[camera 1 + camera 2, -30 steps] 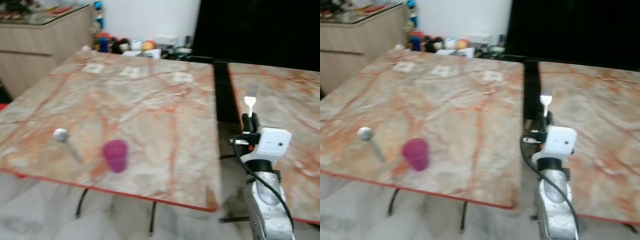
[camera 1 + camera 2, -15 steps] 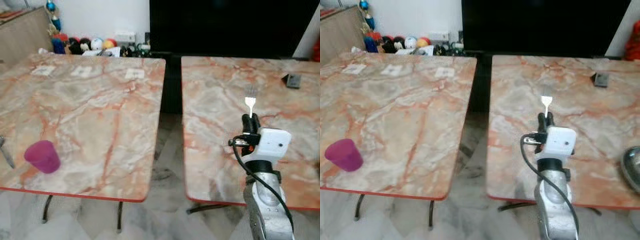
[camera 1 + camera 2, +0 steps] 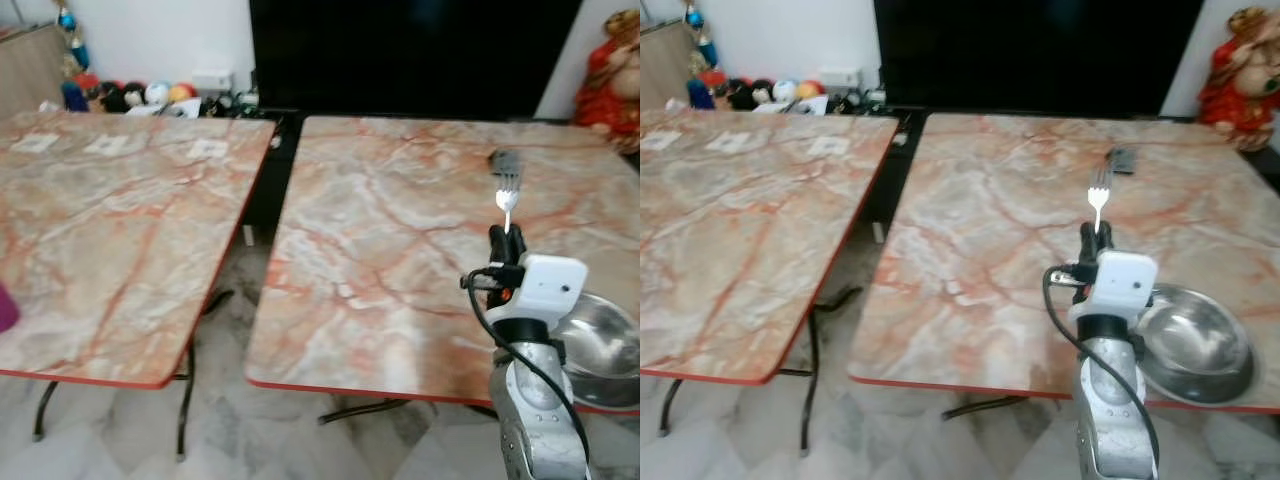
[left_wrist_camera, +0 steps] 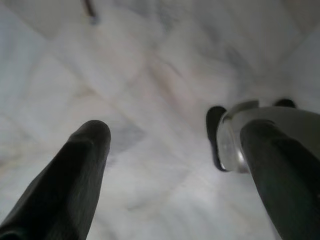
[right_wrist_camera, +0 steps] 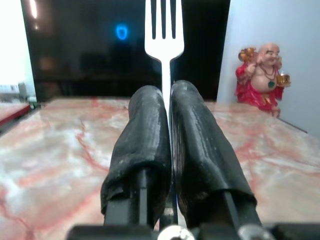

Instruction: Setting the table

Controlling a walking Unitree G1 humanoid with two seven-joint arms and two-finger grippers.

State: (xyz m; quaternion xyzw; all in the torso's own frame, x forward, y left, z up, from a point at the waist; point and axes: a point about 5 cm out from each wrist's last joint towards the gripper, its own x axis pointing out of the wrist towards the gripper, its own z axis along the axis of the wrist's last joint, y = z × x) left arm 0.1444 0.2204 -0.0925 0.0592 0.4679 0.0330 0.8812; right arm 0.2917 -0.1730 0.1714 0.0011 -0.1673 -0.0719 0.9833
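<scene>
No brand, label or readable writing appears on anything; the three small pale cards (image 3: 110,145) on the left marble-patterned table (image 3: 90,240) are too blurred to read. The right claw (image 5: 167,107) stands raised above the near edge of the right marble-patterned table with an orange rim (image 3: 1010,250), its two black fingers (image 5: 145,135) pressed together on the handle of a silver metal fork (image 5: 164,30), which points forward, nearly level, with its tines foremost. Most of the fork's handle is hidden between the fingers. Just beside the right arm, near the middle of the table's near edge, sits a round shiny steel bowl (image 3: 1195,345), partly covered by the white wrist camera housing (image 3: 1122,285). A small dark flat object (image 3: 1122,158) lies at the table's far side, too small to identify. A red and gold laughing figurine (image 5: 262,75) stands beyond the table's far right corner. The left claw (image 4: 170,150) hangs over the pale marble floor (image 4: 150,75), fingers apart, gripping nothing. A magenta sliver (image 3: 5,308) is cut off at the left table's edge.
</scene>
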